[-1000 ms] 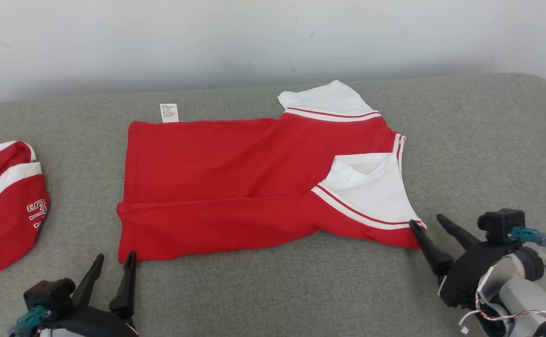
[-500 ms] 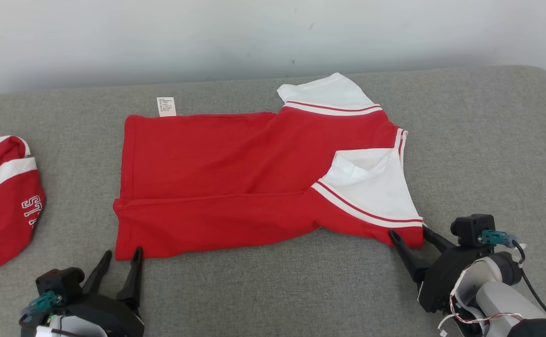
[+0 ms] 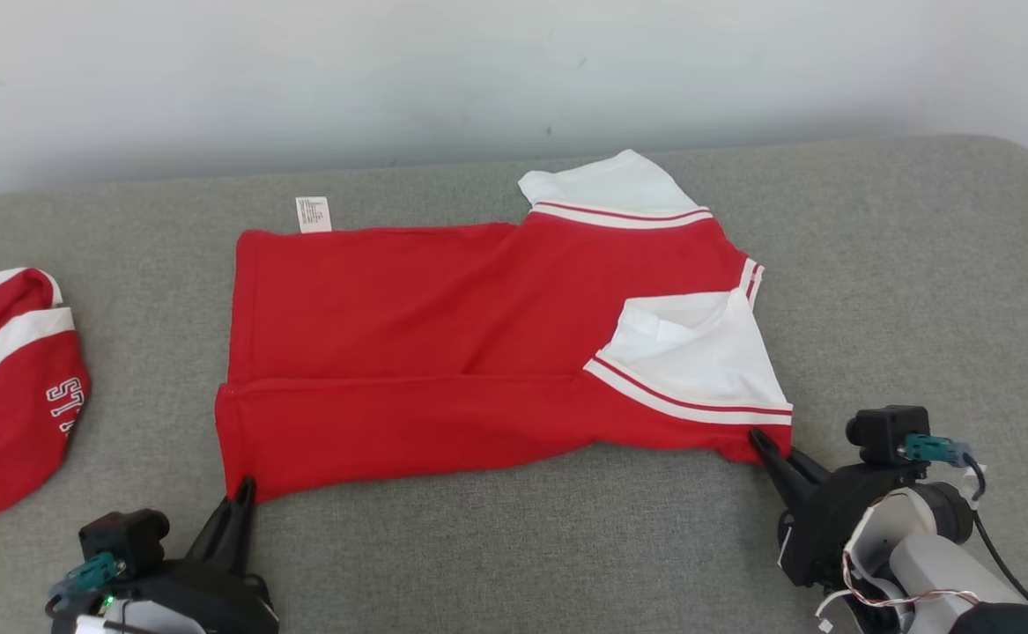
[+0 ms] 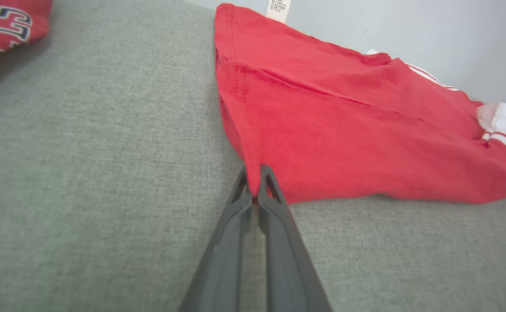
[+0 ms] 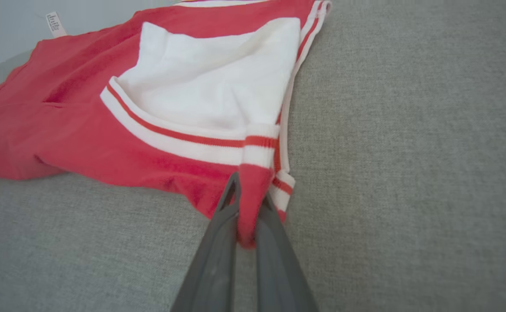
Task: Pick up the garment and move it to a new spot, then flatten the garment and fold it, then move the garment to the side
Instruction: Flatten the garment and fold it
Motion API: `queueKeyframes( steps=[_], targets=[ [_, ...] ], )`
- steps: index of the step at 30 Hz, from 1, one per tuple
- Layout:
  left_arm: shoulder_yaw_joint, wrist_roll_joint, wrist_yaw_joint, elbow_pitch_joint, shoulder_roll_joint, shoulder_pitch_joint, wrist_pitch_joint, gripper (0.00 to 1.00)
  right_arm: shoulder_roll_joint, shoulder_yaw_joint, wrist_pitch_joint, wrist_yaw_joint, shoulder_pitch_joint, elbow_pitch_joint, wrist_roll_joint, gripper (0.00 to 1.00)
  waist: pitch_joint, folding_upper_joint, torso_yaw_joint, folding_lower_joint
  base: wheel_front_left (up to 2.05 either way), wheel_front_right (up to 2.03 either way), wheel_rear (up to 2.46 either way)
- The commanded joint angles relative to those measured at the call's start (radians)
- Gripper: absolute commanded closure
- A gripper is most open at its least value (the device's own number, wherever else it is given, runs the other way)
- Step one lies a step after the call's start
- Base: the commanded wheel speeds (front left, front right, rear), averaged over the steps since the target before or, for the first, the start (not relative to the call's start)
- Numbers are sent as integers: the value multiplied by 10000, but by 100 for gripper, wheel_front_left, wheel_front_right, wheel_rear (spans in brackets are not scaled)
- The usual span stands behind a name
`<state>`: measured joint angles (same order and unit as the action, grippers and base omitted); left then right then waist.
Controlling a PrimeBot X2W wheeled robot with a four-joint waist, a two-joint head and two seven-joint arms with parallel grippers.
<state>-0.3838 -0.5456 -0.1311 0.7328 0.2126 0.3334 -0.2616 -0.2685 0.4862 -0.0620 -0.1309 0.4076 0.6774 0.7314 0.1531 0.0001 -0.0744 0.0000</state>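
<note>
Head view: soft red-and-white shirt [image 3: 443, 352] lies flat on rough grey pad [image 3: 566, 546]. Left gripper [image 3: 245, 487] pinches red hem corner. Right gripper [image 3: 758, 439] pinches stripy shoulder corner.

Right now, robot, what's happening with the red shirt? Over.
Left gripper shut on garment, near hem corner. Right gripper shut on its striped corner. Second red garment off left, apart.
</note>
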Motion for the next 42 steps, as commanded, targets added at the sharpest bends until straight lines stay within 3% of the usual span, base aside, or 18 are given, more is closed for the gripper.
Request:
queueKeyframes(
  steps=[1,10,23,31,38,39,40,41,42],
  targets=[
    [28,-61,22,-61,133,-218,-33,100,-175,-65,-10,4,-111,-99,112,100,-174,-1,43,0,0,0,0],
    [191,131,28,-650,493,-1112,-23,100,-1055,-290,678,12,-1027,-1182,581,100,-869,-1,121,0,0,0,0],
    [-126,-168,323,-1604,758,-2414,1092,100,-1830,-949,2930,12,-3334,-3489,851,100,-1340,-1,80,0,0,0,0],
    [43,-543,705,-2814,1020,-3183,1896,100,-1560,-2167,4314,12,-4620,-4912,472,100,-1272,-1,-39,0,0,0,0],
    [72,-610,992,-3221,1119,-3471,2101,100,-918,-2890,4873,12,-4874,-5307,-313,100,-1295,-1,-76,0,0,0,0],
    [67,-614,1049,-3237,1116,-3488,2129,100,-833,-3010,4820,12,-4862,-5344,-443,95,-1304,-1,-70,0,0,0,0],
    [79,-620,1102,-3249,1115,-3498,2148,100,-799,-3097,4849,12,-4898,-5320,-589,69,-1310,-1,-58,0,0,0,0],
    [82,-604,1157,-3265,1111,-3502,2151,74,-734,-3137,4936,12,-4950,-5330,-651,29,-1319,-1,-47,0,0,0,0],
    [85,-659,1178,-3272,1084,-3519,2190,0,-653,-3244,4974,12,-4986,-5382,-661,0,-1328,-1,-35,0,0,0,0]
  ],
)
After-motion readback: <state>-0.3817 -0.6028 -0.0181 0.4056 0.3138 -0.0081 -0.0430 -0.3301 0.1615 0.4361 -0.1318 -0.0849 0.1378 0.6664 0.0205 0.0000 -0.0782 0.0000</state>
